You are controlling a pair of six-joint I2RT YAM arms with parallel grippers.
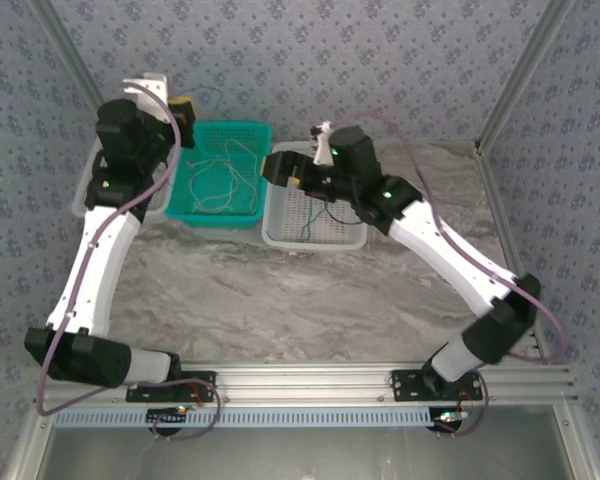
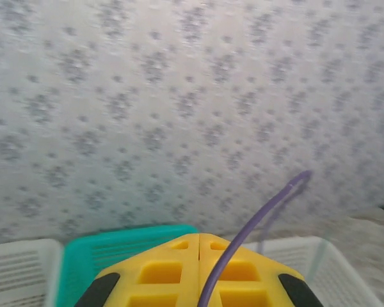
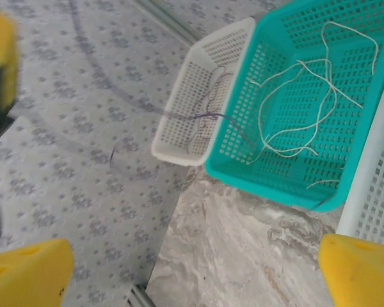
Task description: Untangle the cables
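Note:
Several whitish-cream cables (image 1: 218,172) lie loosely looped in the teal basket (image 1: 225,218), also seen from the right wrist as cream cables (image 3: 301,96) in that basket (image 3: 269,185). A green-teal cable (image 1: 316,216) lies in the right white basket (image 1: 280,235). A dark cable (image 3: 208,115) shows at the left white basket (image 3: 179,157). My left gripper (image 2: 199,236) is shut, raised by the back wall (image 1: 183,106). A purple-grey strand (image 2: 256,220) crosses its right finger; whether it is pinched is unclear. My right gripper (image 3: 195,275) is open over the right white basket, nothing between its fingers.
Three baskets stand in a row at the back of the marble table (image 1: 280,290); the left white basket (image 1: 83,205) sits partly under my left arm. Patterned walls and metal frame posts (image 1: 525,70) close in the back and sides.

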